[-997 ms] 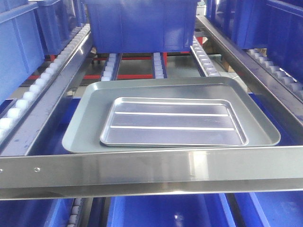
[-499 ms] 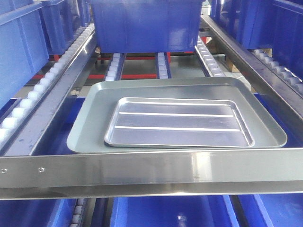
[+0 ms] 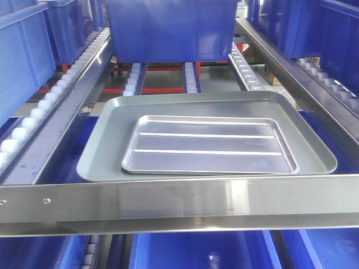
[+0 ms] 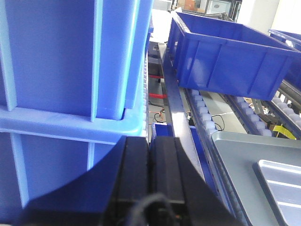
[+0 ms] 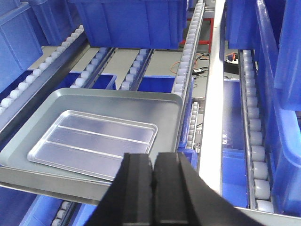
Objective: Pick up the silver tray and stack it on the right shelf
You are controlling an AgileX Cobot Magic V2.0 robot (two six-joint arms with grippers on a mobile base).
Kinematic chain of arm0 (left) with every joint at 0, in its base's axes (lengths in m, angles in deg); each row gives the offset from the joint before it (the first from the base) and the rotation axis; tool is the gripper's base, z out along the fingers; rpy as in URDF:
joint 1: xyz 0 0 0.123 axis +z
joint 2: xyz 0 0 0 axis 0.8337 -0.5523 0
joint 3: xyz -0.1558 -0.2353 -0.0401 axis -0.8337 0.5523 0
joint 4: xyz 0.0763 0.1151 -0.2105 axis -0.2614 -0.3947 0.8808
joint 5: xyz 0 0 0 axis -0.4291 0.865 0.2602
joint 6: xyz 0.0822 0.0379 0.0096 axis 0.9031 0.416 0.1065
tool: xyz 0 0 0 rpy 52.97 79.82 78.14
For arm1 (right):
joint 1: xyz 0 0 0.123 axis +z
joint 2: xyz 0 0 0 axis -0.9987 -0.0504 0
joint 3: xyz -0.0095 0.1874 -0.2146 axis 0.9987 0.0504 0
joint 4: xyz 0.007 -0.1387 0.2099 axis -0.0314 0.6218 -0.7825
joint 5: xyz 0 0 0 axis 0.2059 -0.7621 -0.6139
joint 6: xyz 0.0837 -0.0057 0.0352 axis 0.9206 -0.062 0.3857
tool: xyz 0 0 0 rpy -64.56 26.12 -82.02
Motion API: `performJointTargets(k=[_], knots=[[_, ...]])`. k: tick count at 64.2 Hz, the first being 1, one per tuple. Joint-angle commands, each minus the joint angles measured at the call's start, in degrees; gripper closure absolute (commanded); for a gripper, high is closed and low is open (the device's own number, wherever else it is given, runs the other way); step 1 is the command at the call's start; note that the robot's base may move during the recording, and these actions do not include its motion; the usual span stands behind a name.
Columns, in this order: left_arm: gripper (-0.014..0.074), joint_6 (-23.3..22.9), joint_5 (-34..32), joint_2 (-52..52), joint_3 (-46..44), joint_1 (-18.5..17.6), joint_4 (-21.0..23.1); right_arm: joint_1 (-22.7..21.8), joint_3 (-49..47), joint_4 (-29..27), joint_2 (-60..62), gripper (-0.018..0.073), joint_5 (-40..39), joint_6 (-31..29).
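view slid slightly left since half a second back. silver tray (image 3: 208, 144) sits nested in grey tray (image 3: 106, 151) behind front bar (image 3: 168, 200). left gripper (image 4: 149, 155) and right gripper (image 5: 153, 170) pinched together. risk: snagging both trays.

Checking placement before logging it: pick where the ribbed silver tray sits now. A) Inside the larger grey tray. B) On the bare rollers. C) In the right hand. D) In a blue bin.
A: the silver tray lies flat on the floor of the larger grey tray, behind the shelf's front bar.
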Motion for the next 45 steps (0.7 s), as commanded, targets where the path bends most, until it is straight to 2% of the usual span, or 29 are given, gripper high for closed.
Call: performJointTargets(k=[1, 22, 26, 35, 45], knots=[[0.0689, 0.14, -5.47, 0.78, 1.09, 0.05, 0.42, 0.03, -1.51, 0.94, -0.77, 0.051, -4.65, -0.6], [0.0689, 0.14, -5.47, 0.78, 1.09, 0.05, 0.42, 0.03, -1.38, 0.94, -0.77, 0.051, -4.93, -0.6], [0.0689, 0.14, -5.47, 0.78, 1.09, 0.05, 0.42, -0.52, -0.47, 2.3, -0.77, 0.051, -6.49, -0.6], [0.0689, 0.14, -5.47, 0.78, 1.09, 0.05, 0.42, -6.62, 5.08, 4.29, -0.66, 0.051, -14.79, -0.95], [0.0689, 0.14, -5.47, 0.78, 1.09, 0.05, 0.42, -14.65, 17.91, 2.27, -0.66, 0.051, -31.57, -1.02]])
